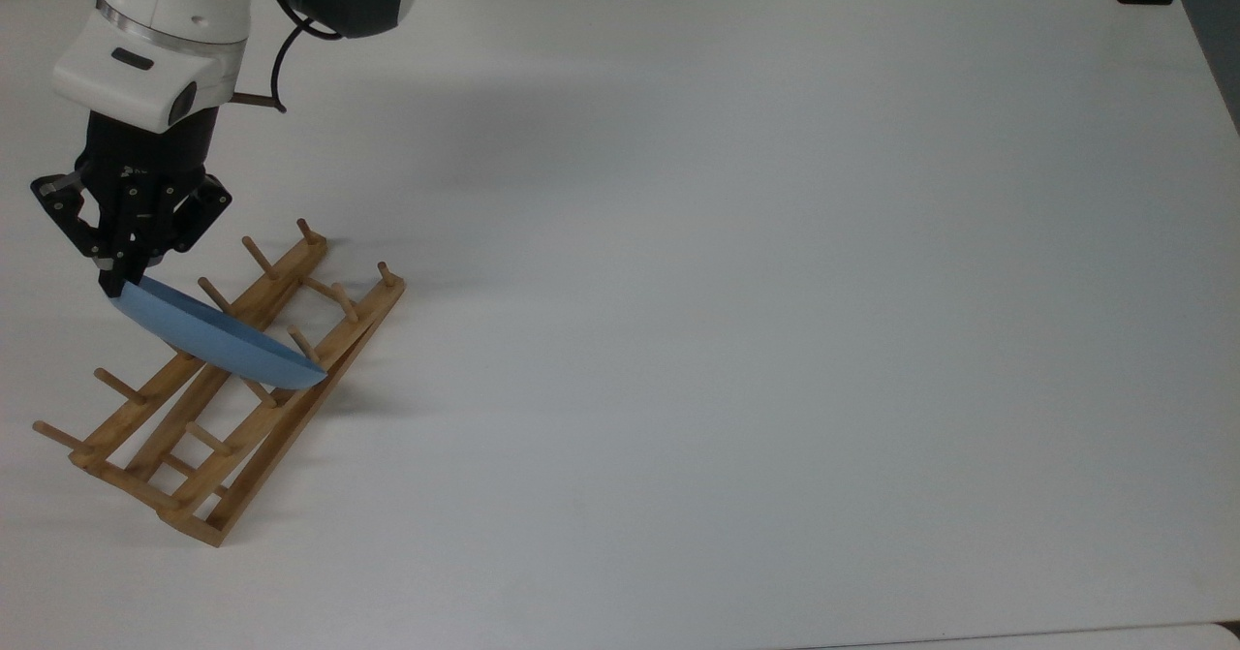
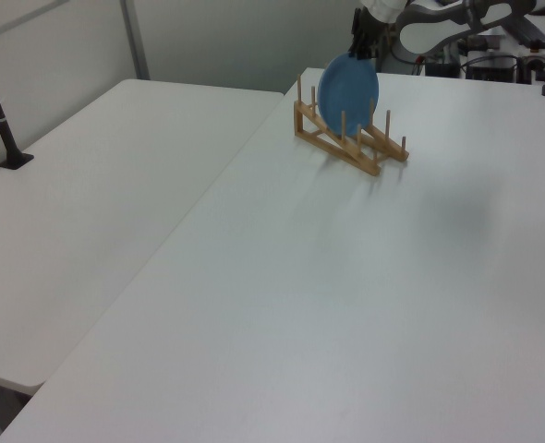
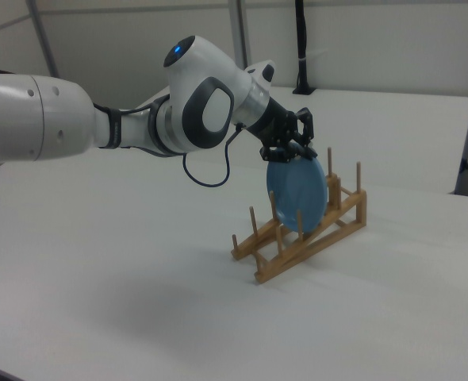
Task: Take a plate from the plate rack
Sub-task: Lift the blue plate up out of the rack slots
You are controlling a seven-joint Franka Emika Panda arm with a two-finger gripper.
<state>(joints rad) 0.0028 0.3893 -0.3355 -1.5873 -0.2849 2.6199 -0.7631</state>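
Plate rack (image 1: 228, 393) is the landmark: light-brown wooden frame w/ long parallel rails, two rows of upright pegs, short crossbars, sitting on a white table (image 1: 775, 292) near the top view's left edge, laid diagonally from top view's lower left to upper right. Light-blue plate (image 1: 218, 338) stands on edge in the rack, between pegs about midway along the rails, crossing both rails; in the top view it reads as a thin tilted crescent, w/ its upper rim sticking out past the rack's far rail toward the top view's upper left. Gripper (image 1: 118, 277) sits at that upper rim, above the rack and just off its far side, fingers pinched together on the plate's edge, black finger linkage folded in tight. White arm segment runs up & away from the rack toward the top view's upper-left corner, black cable looping beside it. Right view: plate (image 3: 297, 193) face-on as a round disc, lower part among the pegs of the rack (image 3: 305, 230), gripper (image 3: 288, 152) clamped on its top edge, arm reaching in from the right view's left. Left view: rack (image 2: 349, 137) far back on the table, plate (image 2: 347, 86) upright in it, gripper (image 2: 362, 53) at the plate's top.
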